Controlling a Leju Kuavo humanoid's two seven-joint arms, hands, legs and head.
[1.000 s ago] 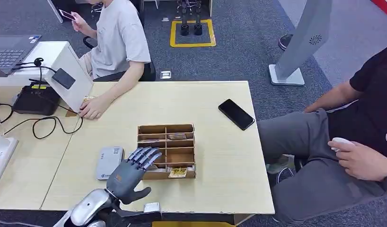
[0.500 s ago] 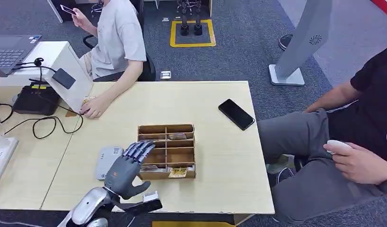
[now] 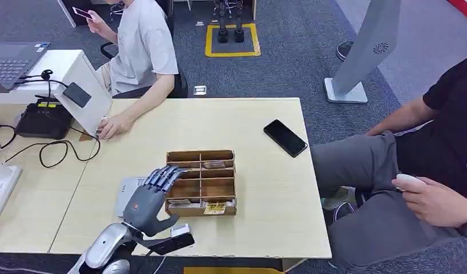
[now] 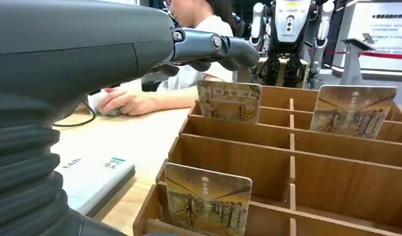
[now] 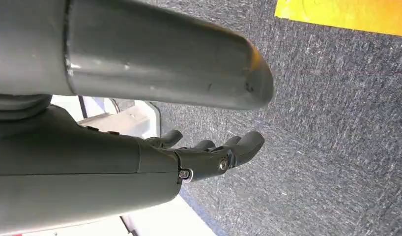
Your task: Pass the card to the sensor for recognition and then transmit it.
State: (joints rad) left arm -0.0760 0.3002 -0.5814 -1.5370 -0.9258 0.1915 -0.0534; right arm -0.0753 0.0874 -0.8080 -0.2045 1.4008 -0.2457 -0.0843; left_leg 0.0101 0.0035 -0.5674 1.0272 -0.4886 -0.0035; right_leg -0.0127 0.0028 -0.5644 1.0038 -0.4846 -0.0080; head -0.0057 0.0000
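A wooden card box [image 3: 201,182] with several compartments stands in the middle of the table. Patterned cards stand in it: one at the near left [image 4: 207,199], one marked HOTEL farther back [image 4: 229,101], one at the far right [image 4: 353,109]. A flat grey card reader [image 3: 124,197] lies just left of the box and shows again in the left wrist view [image 4: 93,179]. My left hand [image 3: 148,197] hovers over the box's left edge and the reader, fingers spread, holding nothing. My right hand [image 5: 209,152] hangs over the carpet, fingers loosely extended and empty.
A black phone [image 3: 285,137] lies on the table's far right. A person at the far left rests a hand [image 3: 110,127] by a white stand [image 3: 77,85] with a black pad. A black box [image 3: 43,120] with cables sits left. Another person [image 3: 431,171] sits at the right.
My left hand has drifted left, from over the box's near-left compartments toward the grey reader, still empty. The person's hand at the far left has shifted slightly.
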